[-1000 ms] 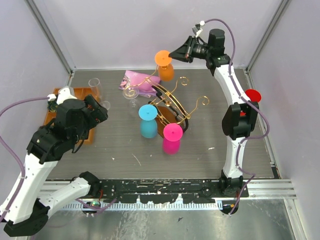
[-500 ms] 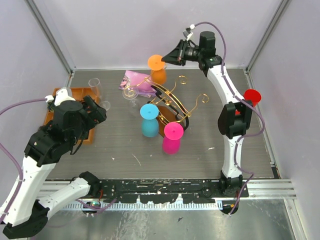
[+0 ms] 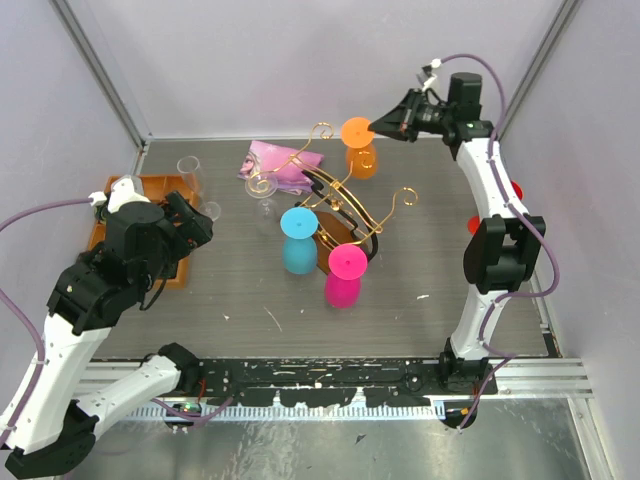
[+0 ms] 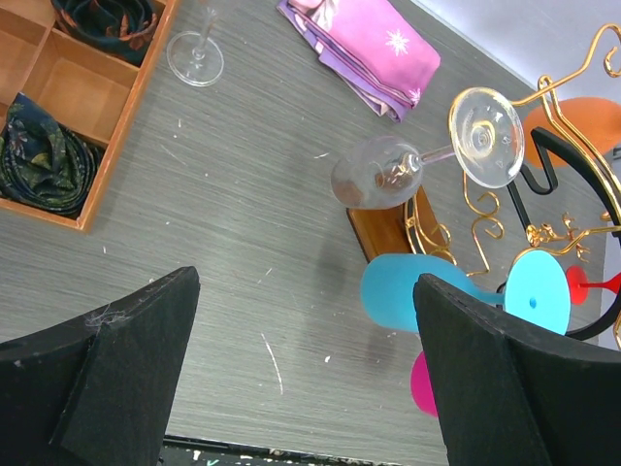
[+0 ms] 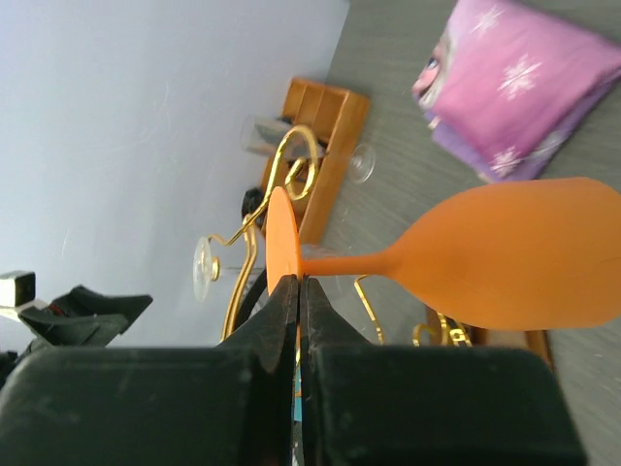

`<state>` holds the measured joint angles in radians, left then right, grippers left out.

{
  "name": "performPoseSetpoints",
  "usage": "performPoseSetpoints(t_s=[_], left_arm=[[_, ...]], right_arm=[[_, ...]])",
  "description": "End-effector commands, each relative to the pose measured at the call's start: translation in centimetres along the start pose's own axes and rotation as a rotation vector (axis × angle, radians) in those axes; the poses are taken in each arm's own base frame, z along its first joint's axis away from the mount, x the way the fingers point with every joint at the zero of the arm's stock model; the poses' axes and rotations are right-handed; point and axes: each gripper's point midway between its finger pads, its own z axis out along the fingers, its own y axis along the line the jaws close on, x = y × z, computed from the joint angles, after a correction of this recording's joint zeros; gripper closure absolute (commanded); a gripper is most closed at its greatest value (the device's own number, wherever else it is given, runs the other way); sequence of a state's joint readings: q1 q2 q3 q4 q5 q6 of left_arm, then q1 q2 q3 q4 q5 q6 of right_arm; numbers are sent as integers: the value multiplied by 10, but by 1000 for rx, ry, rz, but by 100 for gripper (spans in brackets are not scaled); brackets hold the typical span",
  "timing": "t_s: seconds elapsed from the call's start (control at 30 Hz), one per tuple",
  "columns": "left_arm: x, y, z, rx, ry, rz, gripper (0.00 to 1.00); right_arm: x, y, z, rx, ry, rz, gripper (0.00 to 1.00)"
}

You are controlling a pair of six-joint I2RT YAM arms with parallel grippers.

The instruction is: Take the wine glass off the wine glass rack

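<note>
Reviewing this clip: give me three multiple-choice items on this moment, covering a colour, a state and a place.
1. The glass hanging beside the pink wine glass on the wine glass rack is:
A) green
B) yellow
C) blue

2. The left gripper is:
A) open and empty
B) shut on the pink wine glass
C) shut on the wine glass rack

3. The orange wine glass is:
A) hanging on the wine glass rack
B) pinched by its foot in the right gripper
C) in the left gripper

Answers:
1 C, the blue wine glass hangs there.
2 A, its fingers are wide apart with nothing between them.
3 B, the right wrist view shows it.
</note>
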<state>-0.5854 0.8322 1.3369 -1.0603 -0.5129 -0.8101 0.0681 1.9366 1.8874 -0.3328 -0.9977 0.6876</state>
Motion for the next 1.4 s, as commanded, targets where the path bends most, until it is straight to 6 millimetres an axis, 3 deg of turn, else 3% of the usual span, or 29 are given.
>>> performPoseSetpoints(t_s=[0.0,0.17,0.3,0.4,0.57,0.67,0.77,0.93,1.2,1.37], left_arm=[[1,-2,2,6,-1,-8,1],[1,0,2,0,-6,-4,1],[3,-1,5,-4,3,3,1],[3,-1,6,-7,5,9,1],[2,0,7,-17,0,22,1],[1,-2,9,-15,-4,31,1],[-3,-10,10,5,-8,28,1],[-6,-21,14,25,3,40,1],[3,-26,19,48,20,17,1],[-9,-20,10,58,-36,6,1]], right_arm=[[-37,15,-39,29,-115,-97,99],[-72,-30,-59,249,-221,-142,99],[-95,-78,-70,650,-294,-304,99],[-103,-119,-89,1024,-314,-455,99],[-108,-181,-120,1404,-286,-522,99],[-108,-201,-138,1586,-287,-593,99],[-108,-221,-150,1695,-281,-606,99],[-105,-248,-152,1783,-232,-622,99],[-78,-294,-148,1917,-107,-624,99],[-54,-320,-155,2031,4,-631,99]])
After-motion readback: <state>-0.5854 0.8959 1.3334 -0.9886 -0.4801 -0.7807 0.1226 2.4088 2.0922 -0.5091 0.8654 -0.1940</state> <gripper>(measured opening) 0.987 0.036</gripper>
